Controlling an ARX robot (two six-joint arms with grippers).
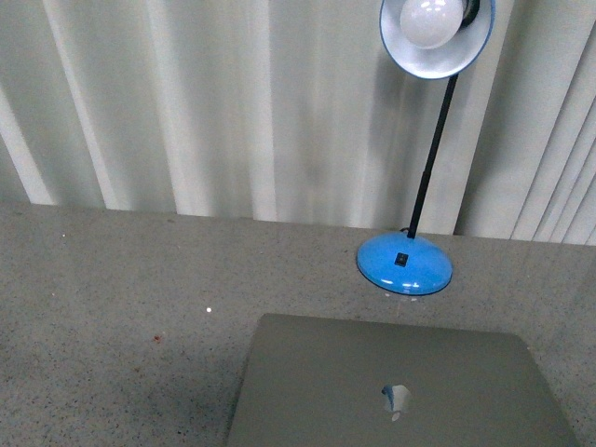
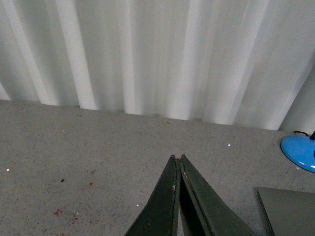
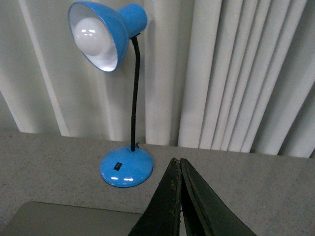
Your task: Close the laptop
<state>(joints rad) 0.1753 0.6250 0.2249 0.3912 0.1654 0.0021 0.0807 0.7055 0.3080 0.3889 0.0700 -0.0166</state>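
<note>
Closest to me, the thin grey-silver metal laptop (image 1: 400,386) lies lid-down on the speckled grey table (image 1: 121,307), before a blue desk lamp (image 1: 406,263). Left gripper (image 2: 177,158) and right gripper (image 3: 176,161) are pressed together, empty.

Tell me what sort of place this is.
Probably an office-style desk set up as a test bench: a grey speckled tabletop holds a silver laptop with its lid down and a blue desk lamp, with pale vertical curtains behind.

Lamp (image 1: 406,263) just behind laptop (image 1: 400,386)
</note>
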